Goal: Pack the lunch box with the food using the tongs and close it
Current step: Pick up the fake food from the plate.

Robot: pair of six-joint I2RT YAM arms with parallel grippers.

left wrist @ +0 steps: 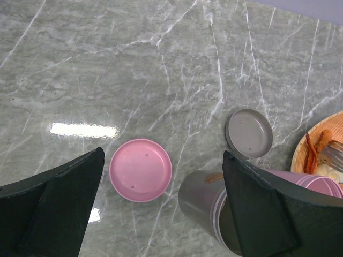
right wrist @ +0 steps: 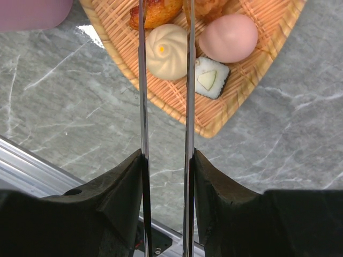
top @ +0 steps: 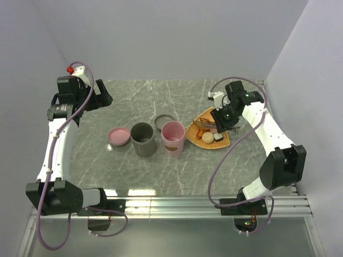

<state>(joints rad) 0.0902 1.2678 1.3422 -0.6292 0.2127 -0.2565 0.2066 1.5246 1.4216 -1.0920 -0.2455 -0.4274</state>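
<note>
While the right gripper (right wrist: 167,160) clamps the tongs (right wrist: 142,80), they straddle (from above) the beige ball (right wrist: 167,51).

Marble-like table (top: 107,166), cups (top: 143,139), lids (top: 119,136), woven tray (right wrist: 270,21)

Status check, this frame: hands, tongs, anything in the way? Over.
Left hand open, empty. Right hand shut on tongs, arms over food on woven tray. Nothing blocking.

Food (right wrist: 167,52) on tray (right wrist: 257,64), right of 2 cups (top: 143,139); lids (top: 119,136) left, behind
</note>
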